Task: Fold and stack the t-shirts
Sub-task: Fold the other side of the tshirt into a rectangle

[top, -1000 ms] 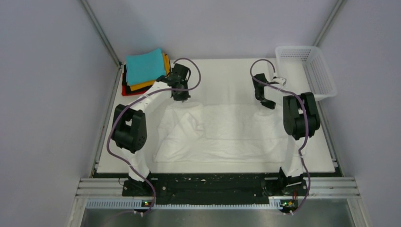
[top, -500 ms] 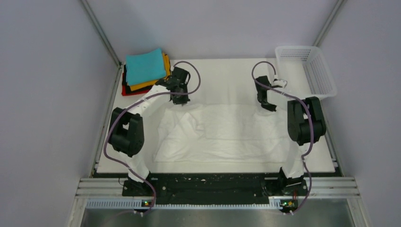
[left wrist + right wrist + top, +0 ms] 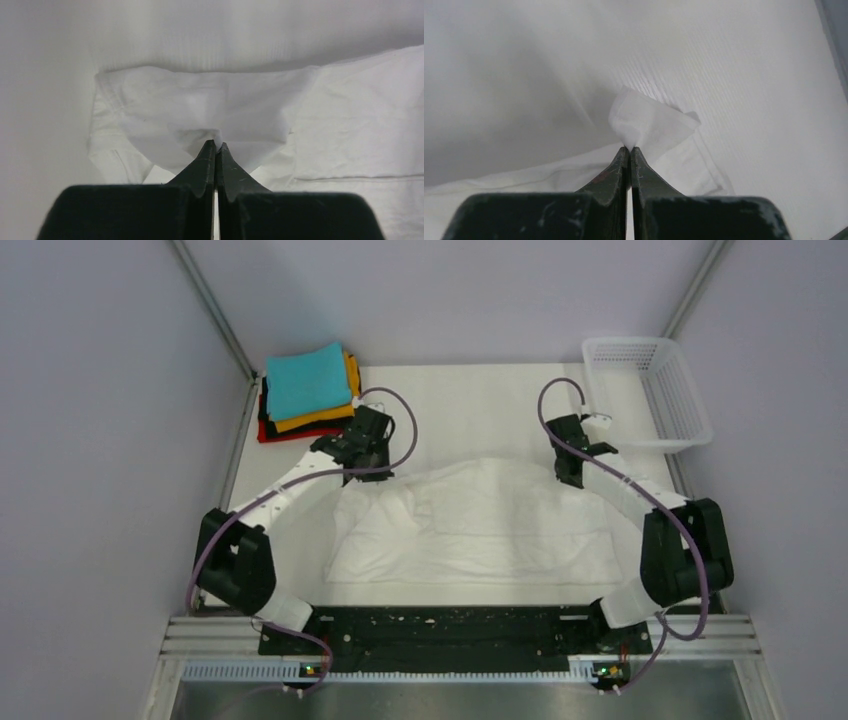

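Top view: white t-shirt [image 3: 470, 525] on bench [image 3: 470, 400], long axis running from left tool [image 3: 366, 468] to right tool [image 3: 572, 476]. Each tool pinches a far corner; rest of cloth lies base-ward of both. Stack of folded t-shirts [image 3: 305, 390] just beyond left tool; left arm nearer.

Left wrist: left tool [image 3: 216, 145] clamped onto bunched cloth.

Right wrist: right tool [image 3: 630, 148] clamped onto corner tip.
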Controlling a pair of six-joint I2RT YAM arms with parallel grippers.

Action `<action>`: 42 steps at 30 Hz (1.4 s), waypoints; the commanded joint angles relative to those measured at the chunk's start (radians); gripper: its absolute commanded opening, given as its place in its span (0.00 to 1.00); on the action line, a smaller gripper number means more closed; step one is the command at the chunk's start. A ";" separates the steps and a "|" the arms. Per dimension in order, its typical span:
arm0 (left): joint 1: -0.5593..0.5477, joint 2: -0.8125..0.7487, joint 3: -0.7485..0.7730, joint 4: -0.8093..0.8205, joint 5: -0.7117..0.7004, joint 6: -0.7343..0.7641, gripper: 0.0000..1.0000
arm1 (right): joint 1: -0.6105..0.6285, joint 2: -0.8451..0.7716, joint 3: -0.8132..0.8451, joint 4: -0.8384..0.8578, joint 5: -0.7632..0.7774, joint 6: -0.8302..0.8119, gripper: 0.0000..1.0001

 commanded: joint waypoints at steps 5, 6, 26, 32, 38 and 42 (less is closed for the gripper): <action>-0.030 -0.164 -0.102 0.030 -0.028 -0.004 0.00 | 0.005 -0.215 -0.053 -0.078 -0.004 -0.050 0.00; -0.035 -0.179 -0.113 0.026 -0.032 -0.006 0.00 | 0.004 -0.229 -0.060 -0.083 -0.012 -0.050 0.00; -0.051 -0.329 -0.412 0.040 -0.030 -0.150 0.02 | 0.004 -0.330 -0.257 -0.265 -0.169 0.084 0.10; -0.054 -0.369 -0.512 0.012 -0.017 -0.248 0.38 | 0.011 -0.391 -0.292 -0.349 -0.289 0.119 0.60; -0.062 -0.527 -0.517 0.026 0.038 -0.261 0.98 | 0.010 -0.578 -0.217 -0.369 -0.314 0.064 0.86; -0.062 -0.498 -0.495 0.218 0.095 -0.234 0.99 | 0.011 -0.635 -0.221 -0.208 -0.370 0.013 0.99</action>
